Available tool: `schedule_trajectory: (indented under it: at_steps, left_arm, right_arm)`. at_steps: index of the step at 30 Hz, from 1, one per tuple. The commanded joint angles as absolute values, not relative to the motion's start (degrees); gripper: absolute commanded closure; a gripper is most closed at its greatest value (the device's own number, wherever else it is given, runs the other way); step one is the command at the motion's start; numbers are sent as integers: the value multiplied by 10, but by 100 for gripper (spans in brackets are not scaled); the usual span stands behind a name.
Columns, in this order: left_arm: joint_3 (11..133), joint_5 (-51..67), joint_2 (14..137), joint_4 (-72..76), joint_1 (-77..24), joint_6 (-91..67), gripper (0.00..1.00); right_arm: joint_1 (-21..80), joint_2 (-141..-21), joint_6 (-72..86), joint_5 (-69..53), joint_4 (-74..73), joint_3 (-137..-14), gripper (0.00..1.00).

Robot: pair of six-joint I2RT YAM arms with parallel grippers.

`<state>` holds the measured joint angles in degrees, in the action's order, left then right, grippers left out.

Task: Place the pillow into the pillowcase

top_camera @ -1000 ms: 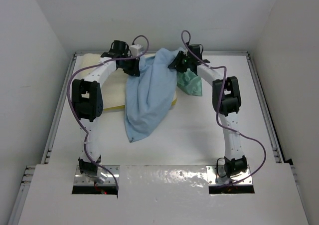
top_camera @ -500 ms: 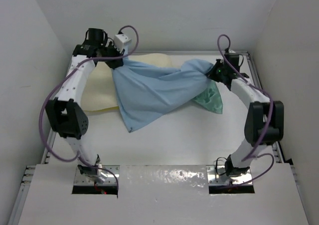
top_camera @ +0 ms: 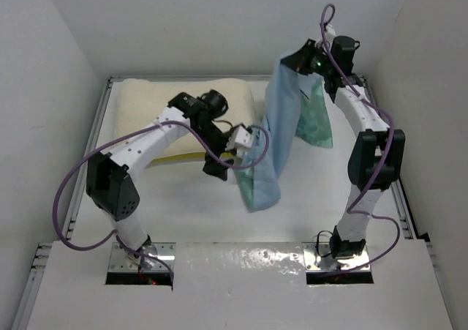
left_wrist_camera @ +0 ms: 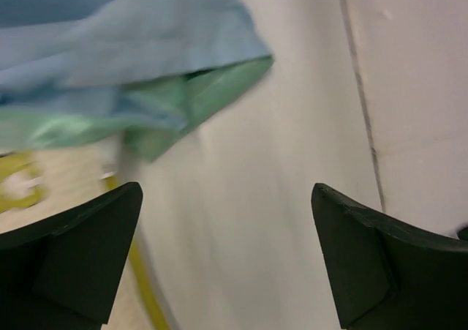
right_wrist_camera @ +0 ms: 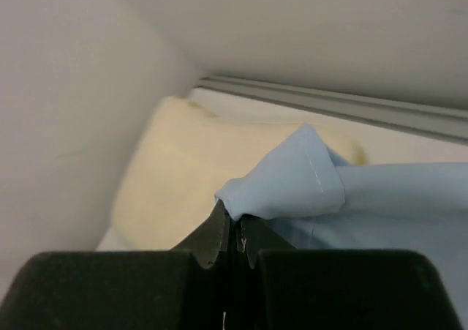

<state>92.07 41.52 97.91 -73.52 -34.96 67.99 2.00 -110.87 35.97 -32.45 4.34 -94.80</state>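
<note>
The cream pillow [top_camera: 150, 103] lies flat at the back left of the table, and its yellow edge [left_wrist_camera: 142, 275] shows in the left wrist view. My right gripper [top_camera: 301, 61] is raised high at the back right. It is shut [right_wrist_camera: 235, 224] on a bunched corner of the pillowcase [right_wrist_camera: 292, 180]. The pillowcase [top_camera: 274, 136] hangs from it, light blue outward, with teal-green showing at its right and at its lower end. My left gripper [top_camera: 218, 163] is open [left_wrist_camera: 227, 191] beside the hanging cloth [left_wrist_camera: 146, 45], with nothing between its fingers.
White walls close in the table on three sides, and the raised right arm is near the back wall [top_camera: 241, 23]. Metal rails run along the left edge [top_camera: 84, 176] and the right edge [top_camera: 387, 154]. Purple cables loop off both arms.
My left gripper has let go of the pillowcase, opened and swung up toward the table's middle. The right arm has lifted its corner higher, so the cloth now hangs instead of stretching between the arms.
</note>
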Motion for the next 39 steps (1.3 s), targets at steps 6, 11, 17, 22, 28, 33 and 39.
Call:
schedule_trajectory:
  at_steps: [6,11,17,22,28,33,39]
  left_arm:
    - [1009,428,969,-465,-180,396,0]
    - [1035,334,1011,-369,-168,335,5]
    - [1088,365,1090,-324,-200,420,23]
    - [1069,351,1142,-231,-249,404,2]
    - [1127,451,1246,-137,-281,286,0]
    - [1171,606,1295,-301,-309,468,1]
    - [1155,543,1307,-395,-311,619,6]
  right_arm:
    - [17,-1023,413,-689,202,-819,100]
    - [21,-967,-109,-571,-461,-934,100]
    - [19,-913,-182,-496,-593,-833,100]
    - [24,-886,-160,-460,-548,-760,100]
    - [56,-836,-171,-409,-533,-707,100]
    - [57,-814,-157,-413,-520,-673,100]
    - [62,-818,-134,-410,-483,-673,100]
